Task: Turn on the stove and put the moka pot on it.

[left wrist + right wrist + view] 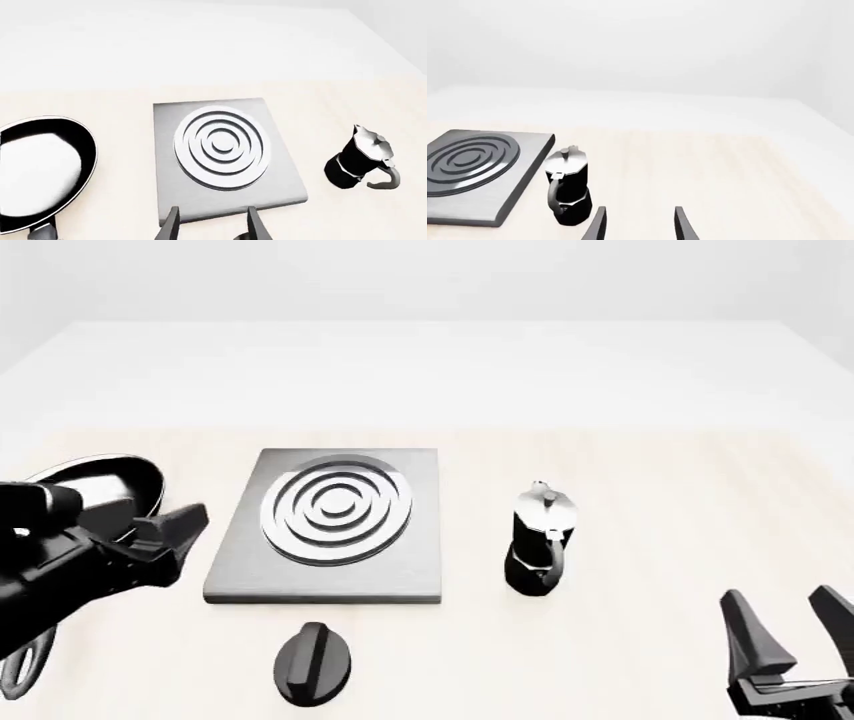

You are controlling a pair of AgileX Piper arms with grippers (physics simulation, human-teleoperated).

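Observation:
The stove (400, 560) is a flat grey plate with a silver ring burner; it also shows in the left wrist view (273, 170) and the right wrist view (514, 185). Its black oval knob (314, 664) lies on the table in front of it. The moka pot (539, 539) stands upright to the right of the stove, also in the left wrist view (359, 156) and the right wrist view (568, 186). My left gripper (176, 530) is open and empty, left of the stove (212, 225). My right gripper (790, 625) is open and empty, at the front right (639, 225).
A black frying pan (100, 485) lies left of the stove, partly behind my left arm; it also shows in the left wrist view (40, 170). The light wooden table (667, 480) runs far to the right and back.

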